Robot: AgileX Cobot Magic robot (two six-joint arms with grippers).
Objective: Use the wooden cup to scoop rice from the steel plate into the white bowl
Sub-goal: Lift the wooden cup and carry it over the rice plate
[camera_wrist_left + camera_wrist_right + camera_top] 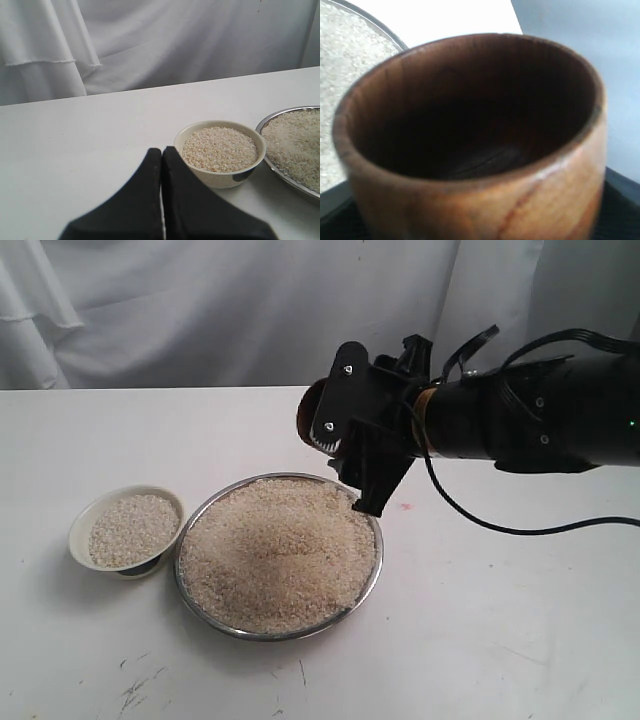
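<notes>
- We see one white, scuffed table (500,640).
- One shiny round steel plate (290,634) holds heaped, grainy rice (275,555).
- One cream white bowl (78,538), just left of the plate, is rice-filled too.
- One reddish wooden cup (308,412) hangs above the plate's far rim, clamped in the right jaws and half hidden.
- The left jaws are pressed together, empty.

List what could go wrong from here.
1. The white bowl is already nearly full of rice, so another cupful may spill over its rim.
2. The steel plate is heaped to its rim; digging in with the wooden cup near that edge could push grains onto the table.
</notes>
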